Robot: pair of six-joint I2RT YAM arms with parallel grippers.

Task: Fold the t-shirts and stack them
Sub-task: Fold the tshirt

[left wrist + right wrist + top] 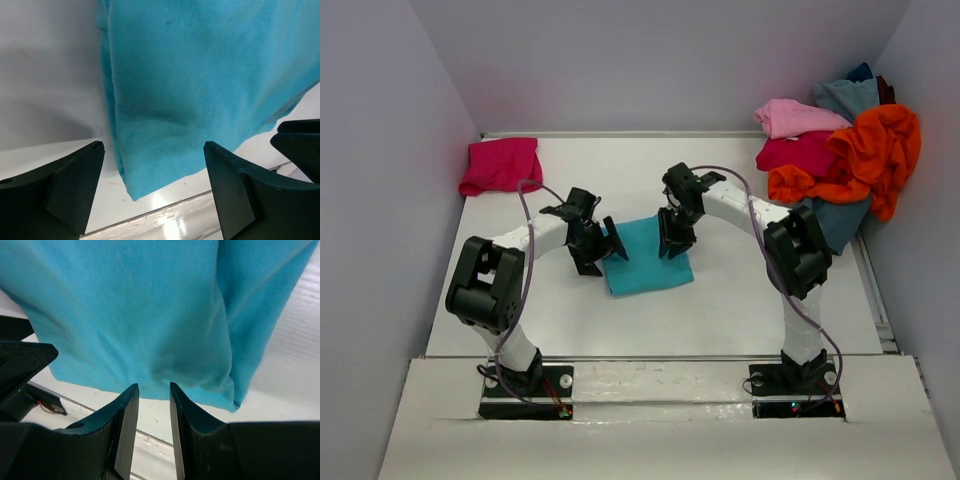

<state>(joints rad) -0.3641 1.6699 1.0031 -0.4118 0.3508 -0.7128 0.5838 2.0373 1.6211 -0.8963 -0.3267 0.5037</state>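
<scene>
While left tool (154, 146) gapes | turquoise t-shirt (646, 262) folded | right tool (154, 385) at edge

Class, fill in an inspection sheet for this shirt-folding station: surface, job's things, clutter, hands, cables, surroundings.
Surface: white table.
Job's things: turquoise t-shirt folded at centre; magenta-pink t-shirt folded at far left corner; orange t-shirt, light pink t-shirt, crimson t-shirt and dusty blue t-shirt heaped unfolded at far right.
Clutter: nothing seen.
Hands: left hand open at the turquoise t-shirt's left edge; right hand nearly closed at its right side, grip unclear.
Cables: left cable and right cable loop along the arms.
Surroundings: plain pale walls on three sides.
</scene>
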